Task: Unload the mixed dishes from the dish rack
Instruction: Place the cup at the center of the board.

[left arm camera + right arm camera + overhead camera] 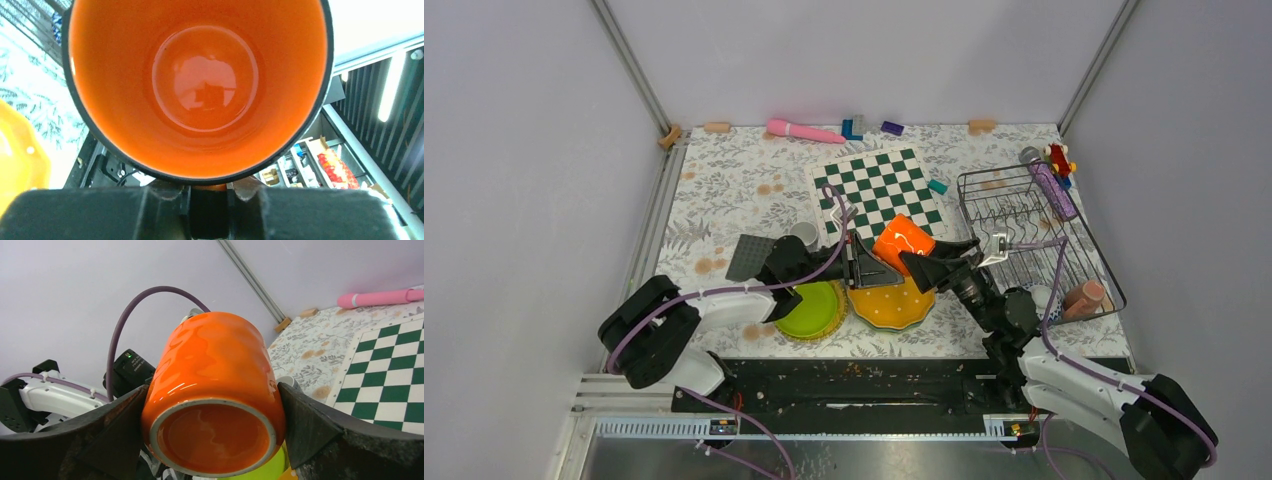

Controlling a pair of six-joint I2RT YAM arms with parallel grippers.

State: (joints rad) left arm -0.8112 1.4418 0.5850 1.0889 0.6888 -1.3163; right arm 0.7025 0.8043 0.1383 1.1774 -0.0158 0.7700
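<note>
An orange cup point(902, 243) hangs on its side above the table's middle, held between both arms. My right gripper point(936, 262) is open wide around the orange cup, a finger pressing each side of its body point(215, 390) near the base. My left gripper point(862, 266) is at the cup's mouth; in the left wrist view the orange inside point(200, 90) faces the camera and the fingers point(165, 192) pinch the lower rim. The dish rack point(984, 180) stands at the right with a pink cup point(1084, 295) and a white cup point(1042, 297) in its near end.
Below the cup lie a lime-green plate point(809, 310) and an orange dotted scalloped plate point(889, 305). A green-and-white chessboard point(879, 190), a grey studded baseplate point(749, 257) and a small white cup point(804, 235) sit nearby. A purple tube point(1056, 190) lies in the rack.
</note>
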